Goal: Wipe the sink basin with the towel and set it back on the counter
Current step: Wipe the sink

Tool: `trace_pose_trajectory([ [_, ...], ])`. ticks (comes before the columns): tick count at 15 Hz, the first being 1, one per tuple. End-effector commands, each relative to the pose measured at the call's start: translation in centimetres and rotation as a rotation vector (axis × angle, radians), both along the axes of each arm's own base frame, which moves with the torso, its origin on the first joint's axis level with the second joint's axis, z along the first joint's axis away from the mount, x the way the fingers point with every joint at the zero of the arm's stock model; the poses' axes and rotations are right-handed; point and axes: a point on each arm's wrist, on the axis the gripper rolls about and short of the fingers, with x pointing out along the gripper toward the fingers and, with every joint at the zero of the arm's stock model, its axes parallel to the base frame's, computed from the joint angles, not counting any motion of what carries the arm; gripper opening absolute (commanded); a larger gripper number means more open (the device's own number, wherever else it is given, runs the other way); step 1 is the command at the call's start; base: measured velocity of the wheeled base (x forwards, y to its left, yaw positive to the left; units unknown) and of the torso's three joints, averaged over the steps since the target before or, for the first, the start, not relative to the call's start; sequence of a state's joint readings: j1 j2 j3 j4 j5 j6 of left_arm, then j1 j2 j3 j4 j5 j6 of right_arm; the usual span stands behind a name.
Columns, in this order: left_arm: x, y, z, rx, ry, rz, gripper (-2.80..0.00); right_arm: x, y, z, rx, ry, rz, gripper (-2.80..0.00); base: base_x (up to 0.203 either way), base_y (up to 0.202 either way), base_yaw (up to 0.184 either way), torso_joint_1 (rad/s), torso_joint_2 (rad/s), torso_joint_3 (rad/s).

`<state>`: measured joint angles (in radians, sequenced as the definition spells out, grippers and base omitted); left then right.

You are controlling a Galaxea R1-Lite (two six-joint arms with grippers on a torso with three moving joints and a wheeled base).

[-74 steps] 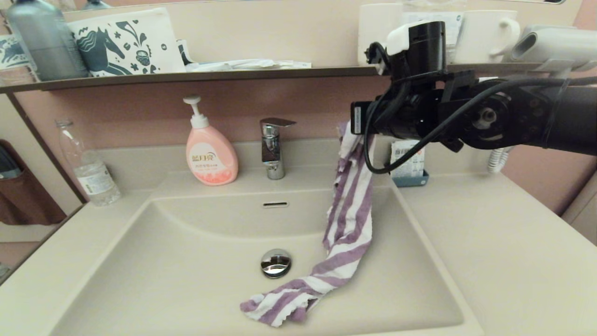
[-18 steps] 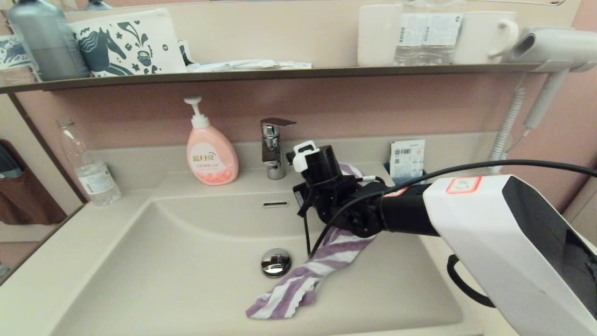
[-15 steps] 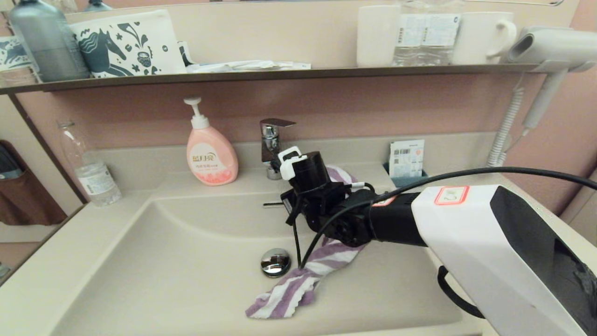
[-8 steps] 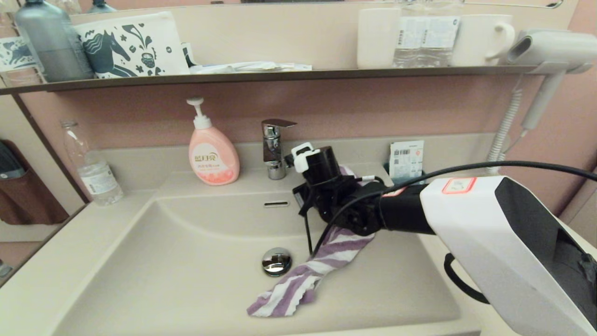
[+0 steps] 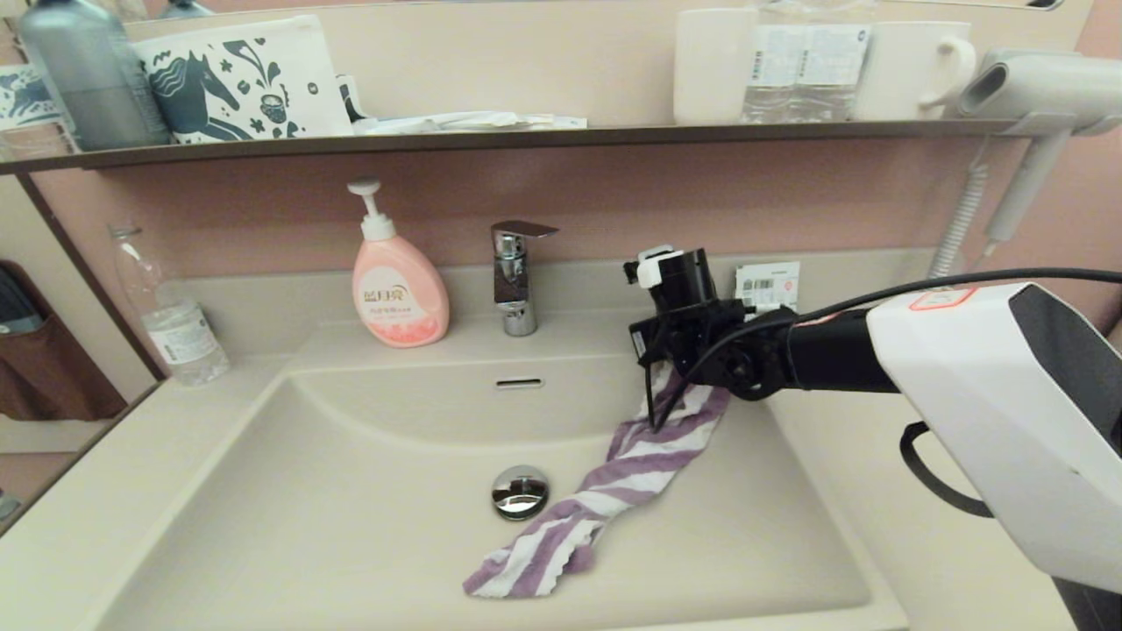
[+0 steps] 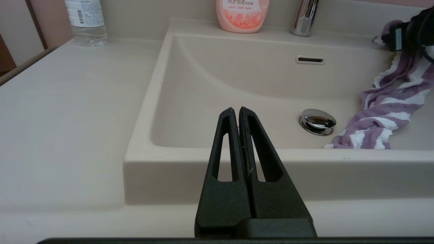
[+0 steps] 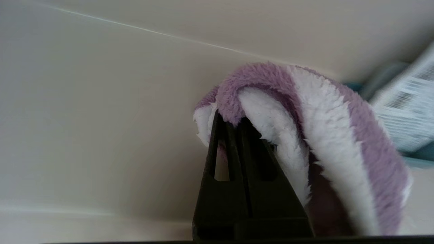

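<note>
Over the basin's (image 5: 351, 491) back right corner, the right gripper (image 7: 234, 117) pinches the towel (image 5: 614, 491). Its tail trails past the drain (image 5: 519, 492). Left gripper (image 6: 236, 112) fingers closed, empty, at the front rim.

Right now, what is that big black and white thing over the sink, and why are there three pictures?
It is a robot's arm. One picture comes from a camera on its head, and the other two from cameras on its wrists. The right end effector is pinching a purple-and-white towel at the basin's back right corner; the rest trails down past the drain plug. The left end effector is shut, holds nothing, and waits at the front of the basin. On the counter stand a soap bottle, a tap and a water bottle.
</note>
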<state>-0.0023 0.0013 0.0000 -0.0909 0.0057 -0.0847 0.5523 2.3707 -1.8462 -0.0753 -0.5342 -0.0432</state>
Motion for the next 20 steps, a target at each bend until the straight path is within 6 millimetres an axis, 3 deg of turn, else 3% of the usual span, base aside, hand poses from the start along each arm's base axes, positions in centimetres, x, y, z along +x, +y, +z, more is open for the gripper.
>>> trace_pose_trajectory([
  [1, 0.0, 0.0, 0.0, -0.001, -0.001, 0.001, -2.8, 0.1, -1.9, 0.9, -0.001, -0.003, -0.039, -2.8, 0.0, 0.0, 0.0, 0.0, 0.0, 0.0],
  [4, 0.0, 0.0, 0.0, 0.0, -0.001, 0.001, -2.8, -1.3, -4.7, 2.0, -0.013, 0.022, -0.075, -2.8, 0.0, 0.0, 0.0, 0.0, 0.0, 0.0],
  [6, 0.0, 0.0, 0.0, -0.001, -0.001, 0.001, -2.8, -3.7, -6.1, 5.1, 0.023, -0.005, -0.086, -2.8, 0.0, 0.0, 0.0, 0.0, 0.0, 0.0],
  [8, 0.0, 0.0, 0.0, -0.001, -0.001, 0.001, -2.8, -7.5, -7.4, 9.0, 0.075, -0.028, -0.086, -2.8, 0.0, 0.0, 0.0, 0.0, 0.0, 0.0],
  [11, 0.0, 0.0, 0.0, -0.001, -0.001, 0.001, -2.8, -15.3, -9.9, 14.8, 0.158, -0.03, -0.066, -2.8, 0.0, 0.0, 0.0, 0.0, 0.0, 0.0],
  [15, 0.0, 0.0, 0.0, 0.0, -0.001, 0.001, -2.8, -25.3, -15.5, 20.8, 0.188, -0.024, -0.079, -2.8, 0.0, 0.0, 0.0, 0.0, 0.0, 0.0],
  [18, 0.0, 0.0, 0.0, -0.001, -0.001, 0.001, -2.8, -28.2, -19.6, 24.7, 0.202, -0.136, -0.197, -2.8, 0.0, 0.0, 0.0, 0.0, 0.0, 0.0],
  [20, 0.0, 0.0, 0.0, -0.001, -0.001, 0.001, -2.8, -29.2, -21.2, 27.1, 0.216, -0.224, -0.254, -2.8, 0.0, 0.0, 0.0, 0.0, 0.0, 0.0],
])
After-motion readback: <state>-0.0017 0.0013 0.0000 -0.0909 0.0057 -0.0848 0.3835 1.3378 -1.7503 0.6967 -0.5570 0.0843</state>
